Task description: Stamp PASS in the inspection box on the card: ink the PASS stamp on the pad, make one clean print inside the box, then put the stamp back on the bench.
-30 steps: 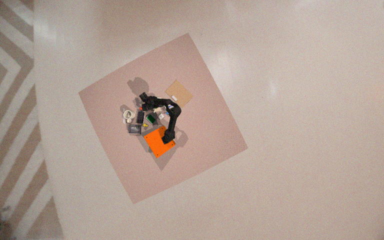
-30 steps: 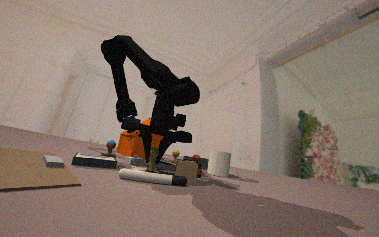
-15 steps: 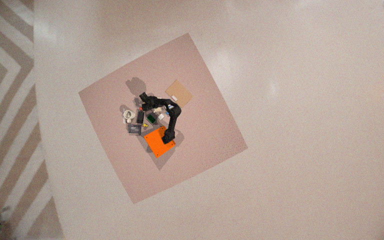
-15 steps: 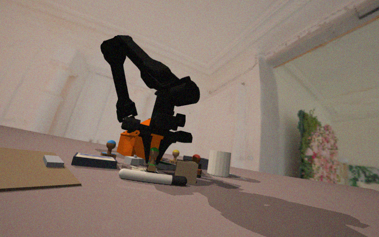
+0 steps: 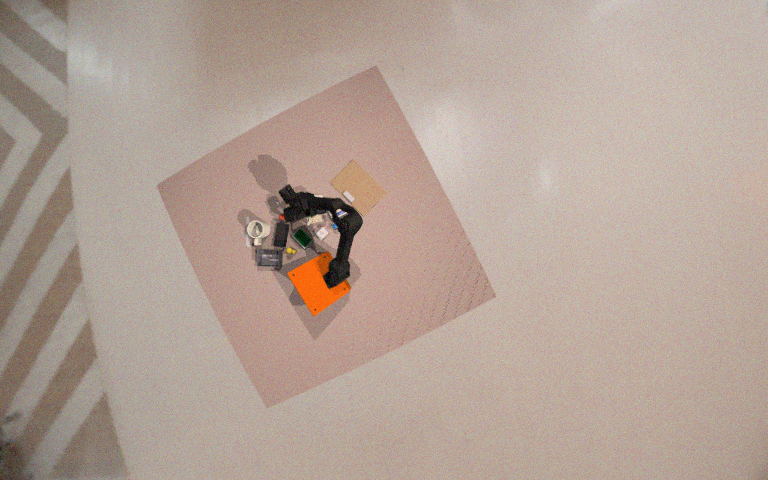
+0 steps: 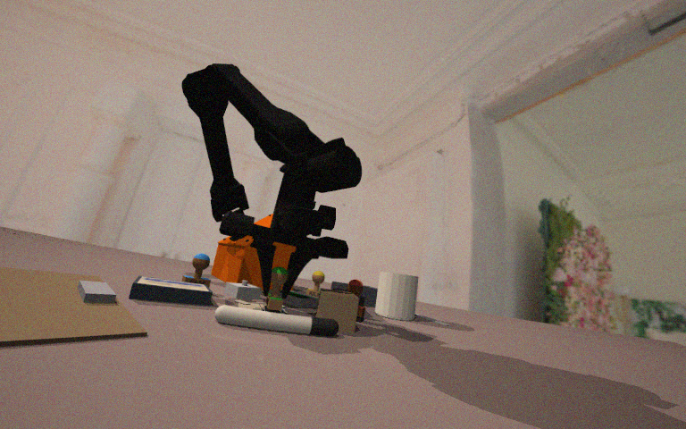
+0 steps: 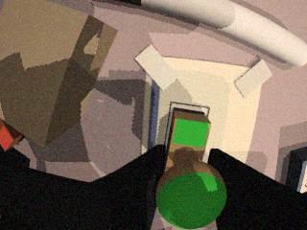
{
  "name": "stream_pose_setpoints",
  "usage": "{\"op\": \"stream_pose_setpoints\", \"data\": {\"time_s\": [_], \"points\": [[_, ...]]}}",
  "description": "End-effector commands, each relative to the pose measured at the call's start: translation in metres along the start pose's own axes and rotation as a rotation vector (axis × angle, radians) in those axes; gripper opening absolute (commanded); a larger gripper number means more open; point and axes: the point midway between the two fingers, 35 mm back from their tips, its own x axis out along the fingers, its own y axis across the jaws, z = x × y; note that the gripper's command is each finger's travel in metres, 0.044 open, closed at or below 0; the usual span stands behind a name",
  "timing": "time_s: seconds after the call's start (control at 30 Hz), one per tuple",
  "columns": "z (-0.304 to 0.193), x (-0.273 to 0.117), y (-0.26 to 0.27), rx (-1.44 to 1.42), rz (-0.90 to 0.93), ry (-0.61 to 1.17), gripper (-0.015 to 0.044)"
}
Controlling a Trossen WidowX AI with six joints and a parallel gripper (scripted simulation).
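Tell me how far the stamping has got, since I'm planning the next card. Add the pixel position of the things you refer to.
The green-topped stamp [image 6: 275, 289] [image 7: 192, 198] is in the gripper [image 6: 275, 303] [image 7: 187, 155], over the box outline on the taped card [image 7: 240, 115]. Inking looks done, though its face is hidden. No print can be confirmed. Left: finish the print, then return the stamp to the bench.

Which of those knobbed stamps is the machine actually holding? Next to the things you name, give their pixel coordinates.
The green-topped stamp [image 6: 277, 289] [image 7: 191, 198]: it alone is between the hand's [image 6: 275, 298] [image 7: 188, 152] fingers; the blue, yellow and red ones stand apart.

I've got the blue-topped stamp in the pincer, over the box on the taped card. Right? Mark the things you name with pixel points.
Not quite: the wrist view shows a green-topped stamp [image 6: 276, 289] [image 7: 191, 200] in the pincer [image 6: 276, 303] [image 7: 187, 155]. It is over the box on the taped card [image 7: 240, 115], as you say.
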Motion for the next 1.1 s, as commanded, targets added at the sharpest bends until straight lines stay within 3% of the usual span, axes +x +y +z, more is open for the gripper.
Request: {"op": "stream_pose_setpoints", "data": {"time_s": [0.0, 1.07], "points": [[0.0, 0.003, -0.001, -0.001, -0.004, 0.004, 0.0], [0.0, -0.009, -0.001, -0.001, -0.003, 0.004, 0.0]]}}
